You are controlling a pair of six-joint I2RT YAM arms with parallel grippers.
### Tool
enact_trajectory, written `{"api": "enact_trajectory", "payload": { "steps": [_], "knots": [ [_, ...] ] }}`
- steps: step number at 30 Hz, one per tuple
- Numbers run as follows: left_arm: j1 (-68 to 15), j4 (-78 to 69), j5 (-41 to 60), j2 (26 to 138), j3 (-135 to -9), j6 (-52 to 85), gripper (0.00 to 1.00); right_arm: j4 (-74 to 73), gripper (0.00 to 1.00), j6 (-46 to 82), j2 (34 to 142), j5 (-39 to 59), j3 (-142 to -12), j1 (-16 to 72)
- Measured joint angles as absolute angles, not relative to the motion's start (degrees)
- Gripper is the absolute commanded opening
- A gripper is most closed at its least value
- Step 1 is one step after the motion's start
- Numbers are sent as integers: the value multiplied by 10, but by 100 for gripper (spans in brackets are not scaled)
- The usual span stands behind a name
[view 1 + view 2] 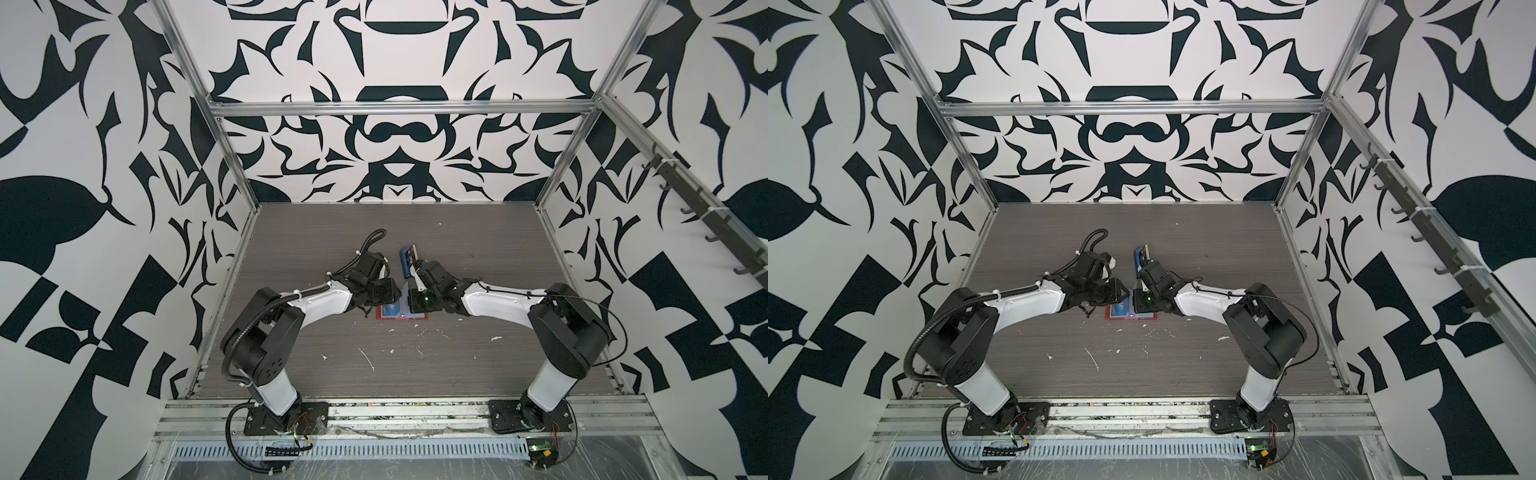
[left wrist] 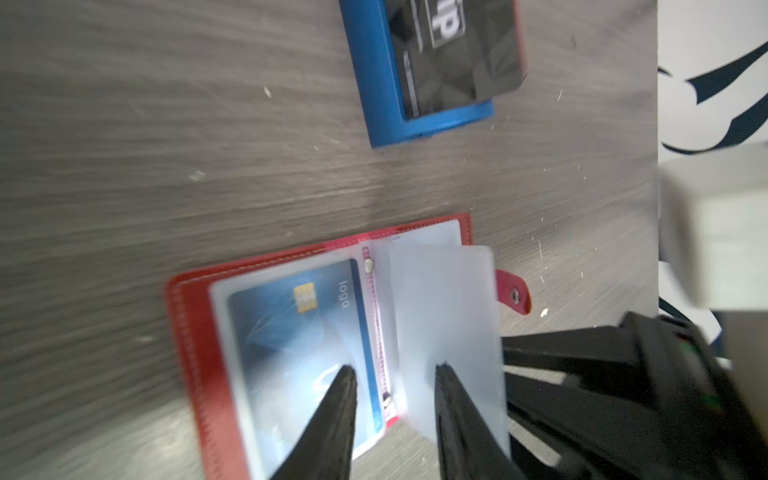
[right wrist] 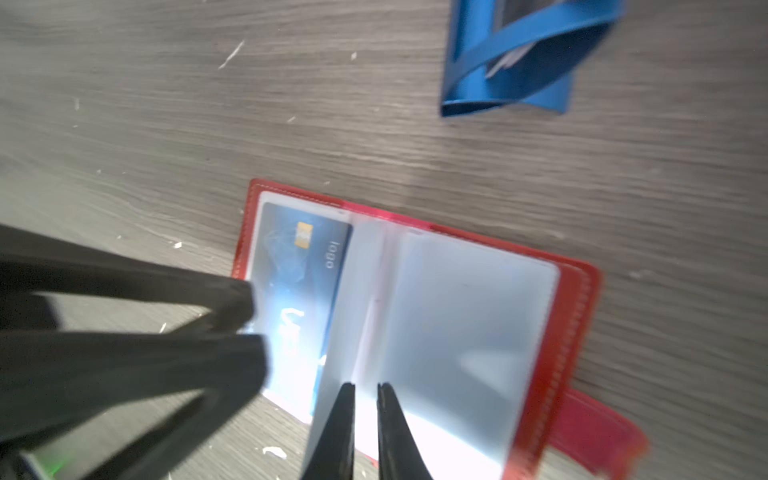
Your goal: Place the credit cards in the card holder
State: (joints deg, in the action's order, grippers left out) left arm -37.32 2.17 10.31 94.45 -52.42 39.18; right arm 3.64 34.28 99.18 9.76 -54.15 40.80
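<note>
The left jaws are spread above the open red card holder (image 2: pixel 195 332), the right jaws narrowly parted over its sleeves (image 3: pixel 469 332), seemingly with nothing gripped. A blue credit card (image 2: pixel 291 332) is sleeved inside. Beyond, a dark card (image 2: pixel 457 54) is kept in a blue rack (image 2: pixel 374 83) on the counter (image 2: pixel 124 166).

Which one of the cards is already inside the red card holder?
The blue card with the gold chip: it lies under a clear sleeve of the card holder. The dark card sits in the blue rack.
</note>
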Motion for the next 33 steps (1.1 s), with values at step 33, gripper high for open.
{"api": "enact_trajectory", "payload": {
  "steps": [33],
  "knots": [
    [-373, 55, 34, 970, -510, 392, 27, 81, 21, 322, 957, 32, -565, 426]
  ]
}}
